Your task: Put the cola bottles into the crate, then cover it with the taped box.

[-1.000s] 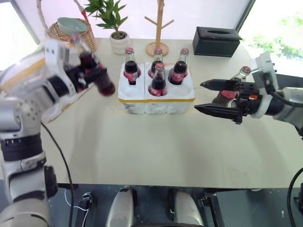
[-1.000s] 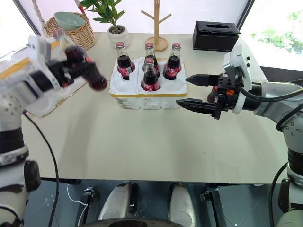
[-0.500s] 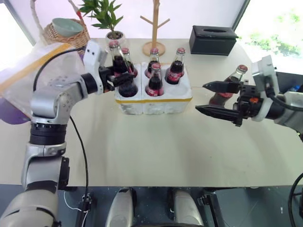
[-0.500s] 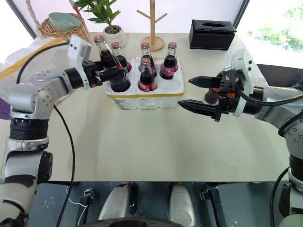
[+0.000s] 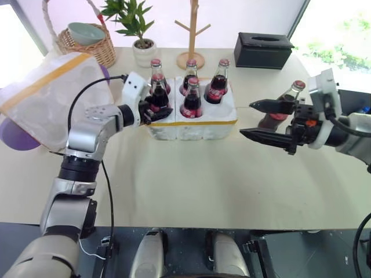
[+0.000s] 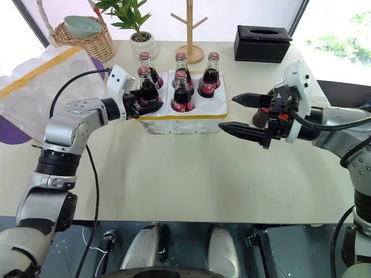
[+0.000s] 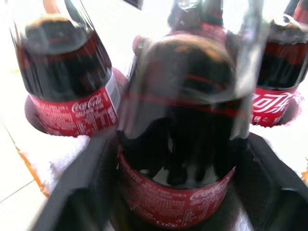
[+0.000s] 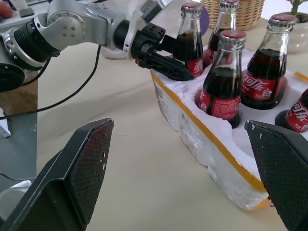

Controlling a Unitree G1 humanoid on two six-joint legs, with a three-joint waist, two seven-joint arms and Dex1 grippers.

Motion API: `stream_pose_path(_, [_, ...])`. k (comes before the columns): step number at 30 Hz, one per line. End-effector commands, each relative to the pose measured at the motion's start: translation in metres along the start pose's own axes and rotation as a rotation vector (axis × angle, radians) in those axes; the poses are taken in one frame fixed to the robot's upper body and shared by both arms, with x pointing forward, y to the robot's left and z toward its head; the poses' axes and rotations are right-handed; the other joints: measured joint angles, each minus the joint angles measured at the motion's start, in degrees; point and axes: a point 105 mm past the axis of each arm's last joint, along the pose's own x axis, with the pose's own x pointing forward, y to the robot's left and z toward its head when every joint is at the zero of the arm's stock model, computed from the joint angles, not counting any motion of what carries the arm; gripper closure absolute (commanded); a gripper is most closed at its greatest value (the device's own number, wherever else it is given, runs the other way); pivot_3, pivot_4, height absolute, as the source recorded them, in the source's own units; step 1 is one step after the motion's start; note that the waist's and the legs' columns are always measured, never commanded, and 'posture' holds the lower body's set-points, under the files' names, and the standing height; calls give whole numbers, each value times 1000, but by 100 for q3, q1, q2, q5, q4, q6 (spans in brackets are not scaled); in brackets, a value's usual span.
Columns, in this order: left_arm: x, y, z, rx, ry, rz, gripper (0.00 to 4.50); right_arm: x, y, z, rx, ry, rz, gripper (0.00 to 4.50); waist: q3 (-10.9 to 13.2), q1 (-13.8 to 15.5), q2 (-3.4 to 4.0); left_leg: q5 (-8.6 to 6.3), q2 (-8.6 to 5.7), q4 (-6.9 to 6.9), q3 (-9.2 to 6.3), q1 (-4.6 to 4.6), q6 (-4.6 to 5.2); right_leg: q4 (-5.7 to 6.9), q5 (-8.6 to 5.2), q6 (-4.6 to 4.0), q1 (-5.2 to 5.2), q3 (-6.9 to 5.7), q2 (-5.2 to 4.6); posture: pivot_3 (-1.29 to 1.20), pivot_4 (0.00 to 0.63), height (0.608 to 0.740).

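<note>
While five glass cola bottles stand in the foam crate, the left gripper straddles one, fingers spread; right gripper gapes.

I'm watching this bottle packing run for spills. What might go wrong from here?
The left gripper has its fingers around the near-left cola bottle in the crate; pulling back askew may tip it into its neighbours. The last bottle stands behind the open right gripper, which may knock it over when reaching.
</note>
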Motion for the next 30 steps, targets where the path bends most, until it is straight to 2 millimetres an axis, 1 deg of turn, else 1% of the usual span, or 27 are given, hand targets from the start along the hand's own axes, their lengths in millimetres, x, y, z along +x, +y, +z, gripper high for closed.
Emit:
stream_pose_path(1, [-10, 1, 13, -9, -62, -13, 42, -4, -2, 7, -32, -30, -32, 0, 0, -18, 0, 0, 0, 0, 0, 1, 0, 1, 0, 0, 0, 0, 0, 0, 150, 736])
stream_pose_path(3, [-28, -7, 34, -21, -140, -85, 42, -13, -1, 3, -4, -24, -52, 0, 1, -25, -1, 0, 1, -1, -1, 1, 0, 2, 0, 0, -1, 0, 0, 0, 150, 736])
stream_pose_path(4, [-39, -10, 44, -27, -170, -118, 42, -19, 1, 3, 13, -27, -61, 0, 2, -24, -3, 0, 2, -3, -3, -4, 0, 1, 0, 0, -6, -1, 1, 0, 150, 736])
stream_pose_path(7, [-71, -17, 66, -18, -213, -181, 42, -36, 1, -3, 55, -24, -128, 0, 3, -27, -2, 0, 2, -6, -2, -12, 0, 0, -1, 0, -13, -1, 1, 0, 150, 736])
stream_pose_path(10, [-97, -28, 79, -1, -223, -252, 42, -49, -8, -17, 77, 10, -261, 0, 1, -30, 0, -1, 2, -6, 1, -5, 1, -3, -1, 0, -10, 2, 0, 0, 150, 736])
stream_pose_path(11, [-102, -31, 82, 2, -223, -271, 42, -51, -10, -20, 82, 17, -293, 0, 1, -32, 0, -1, 2, -5, 0, -1, 1, -2, -1, 0, -6, 1, 0, 0, 150, 736])
stream_pose_path(13, [-114, -46, 84, 11, -208, -356, 42, -56, -18, -34, 66, 69, -389, 0, 1, -28, 1, -1, 2, -5, 0, 7, 0, 0, -1, 0, 2, 2, 1, 0, 150, 736])
stream_pose_path(14, [-119, -60, 79, 40, -179, -429, 42, -57, -22, -42, 62, 82, -450, 0, 0, -28, 1, 0, 2, -5, -1, 12, 0, 1, -1, -1, 7, 2, 1, 0, 150, 736])
stream_pose_path(15, [-122, -72, 72, 66, -147, -480, 42, -57, -27, -49, 60, 80, -506, 0, -2, -34, -3, -1, 2, -5, -1, 13, 0, 1, -1, -1, 8, 2, 1, 0, 150, 736])
stream_pose_path(16, [-122, -79, 64, 74, -114, -506, 42, -57, -31, -52, 64, 61, -552, 0, -2, -36, -1, -1, 3, -6, -1, 13, 0, 0, -2, -2, 8, 2, 1, 0, 150, 736])
stream_pose_path(17, [-120, -81, 59, 76, -92, -507, 42, -56, -36, -53, 66, 33, -595, 0, -1, -33, -1, -1, 2, -5, 0, 14, 0, -1, -2, -2, 8, 5, 1, 0, 150, 736])
stream_pose_path(19, [-113, -82, 53, 66, -81, -496, 42, -56, -48, -53, 125, -46, -678, 0, 0, -28, 2, 0, 2, -5, 0, 13, 0, 0, -2, -2, 8, 5, 1, 0, 150, 736])
stream_pose_path(25, [-99, -89, 50, 57, -111, -505, 42, -62, -82, -65, 165, -107, -860, 0, 0, -28, 3, 0, 0, -5, -2, 10, 0, -2, -2, -2, 7, 4, 1, 0, 150, 736])
stream_pose_path(27, [-97, -90, 49, 57, -118, -505, 42, -63, -90, -67, 189, -129, -887, 0, 0, -37, 3, 0, 0, -6, -1, 8, 0, -3, -2, -2, 6, 5, 1, 0, 150, 736])
stream_pose_path(30, [-95, -92, 50, 56, -128, -502, 42, -62, -100, -72, 191, -116, -892, 0, 0, -42, 4, 0, 1, -6, -1, 8, 0, -1, -2, -2, 3, 5, 2, 0, 150, 736])
